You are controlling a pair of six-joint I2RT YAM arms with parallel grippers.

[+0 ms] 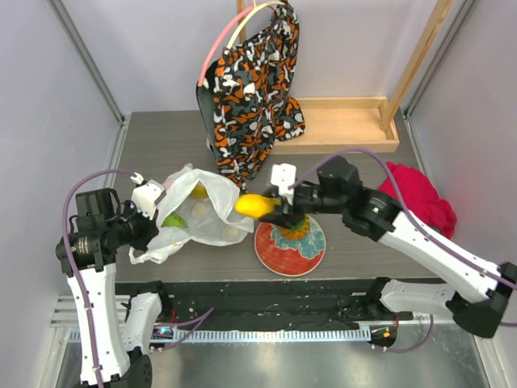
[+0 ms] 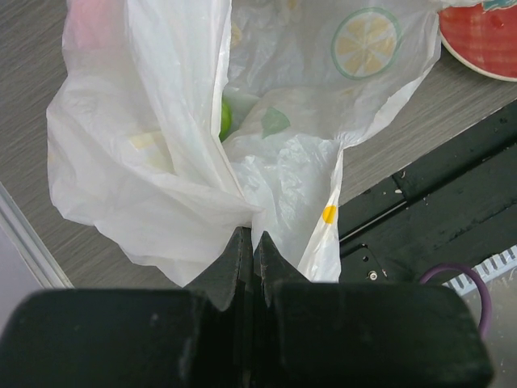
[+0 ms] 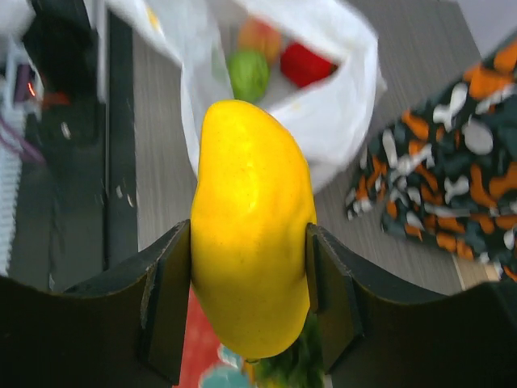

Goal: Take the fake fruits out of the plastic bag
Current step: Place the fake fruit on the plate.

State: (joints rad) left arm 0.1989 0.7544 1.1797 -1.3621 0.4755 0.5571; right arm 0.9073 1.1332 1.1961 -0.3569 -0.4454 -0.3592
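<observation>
- the right jaws pinch a yellow mango (image 3: 250, 242) by its two sides, holding it clear of the counter (image 1: 161, 145), between the mouth of the plastic bag (image 1: 212, 212) and the red-and-teal plate (image 1: 271, 259).
- the left jaws are pressed together on a bunched fold at the bag's near-left edge, the thin film gathered into them.
- the bag lies on the counter at centre-left, its mouth gaping toward the plate; a green lime (image 3: 248, 74), a red piece (image 3: 307, 63) and a peach-orange piece (image 3: 257, 34) sit inside.
- a patterned cloth bag (image 1: 250, 97) hangs at the back; a red cloth (image 1: 416, 198) lies at right.
</observation>
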